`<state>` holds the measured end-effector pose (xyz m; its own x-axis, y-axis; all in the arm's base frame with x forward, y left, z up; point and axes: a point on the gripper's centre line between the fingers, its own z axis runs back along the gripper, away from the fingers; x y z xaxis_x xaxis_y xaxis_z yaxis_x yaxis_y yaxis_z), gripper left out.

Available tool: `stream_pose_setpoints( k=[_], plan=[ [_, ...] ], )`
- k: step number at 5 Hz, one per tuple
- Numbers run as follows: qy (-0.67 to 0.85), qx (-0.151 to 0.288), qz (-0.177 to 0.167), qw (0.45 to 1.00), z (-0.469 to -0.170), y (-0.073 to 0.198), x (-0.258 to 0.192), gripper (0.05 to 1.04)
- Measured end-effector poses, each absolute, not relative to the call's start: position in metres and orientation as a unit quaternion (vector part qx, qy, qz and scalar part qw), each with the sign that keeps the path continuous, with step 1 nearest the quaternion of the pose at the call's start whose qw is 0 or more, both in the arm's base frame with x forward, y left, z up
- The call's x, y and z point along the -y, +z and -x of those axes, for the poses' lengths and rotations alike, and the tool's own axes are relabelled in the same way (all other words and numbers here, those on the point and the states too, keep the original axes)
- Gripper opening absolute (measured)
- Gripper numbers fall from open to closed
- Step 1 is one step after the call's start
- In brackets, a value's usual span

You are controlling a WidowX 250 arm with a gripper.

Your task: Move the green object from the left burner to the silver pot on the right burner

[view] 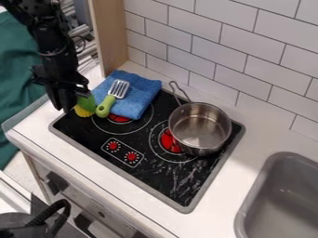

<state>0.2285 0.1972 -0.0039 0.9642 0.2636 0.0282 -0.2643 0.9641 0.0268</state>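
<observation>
You have no words or numbers you can read here. Left of centre in the frame, on the control panel of the black cooktop, you have white marks ringing two red dials; they may be ticks or figures, too small to tell.
</observation>
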Motion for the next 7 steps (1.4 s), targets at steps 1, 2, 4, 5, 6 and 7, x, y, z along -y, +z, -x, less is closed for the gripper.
stream_pose_setpoints(
  k=[1,2,4,5,6,7],
  plan=[
    [0.142,0.024,-0.023,0.989,-0.226,0.008,-0.196,0.073],
    [0.152,0.029,-0.026,0.988,-0.225,0.013,-0.195,0.216],
    [0.148,0.036,-0.028,0.988,-0.239,0.015,-0.187,0.797],
    [0.134,0.034,-0.028,0.99,-0.255,0.01,-0.184,1.014],
    [0.127,0.025,-0.027,0.991,-0.269,0.003,-0.182,1.009],
    [0.126,0.016,-0.026,0.992,-0.279,-0.007,-0.182,1.007]
  ],
)
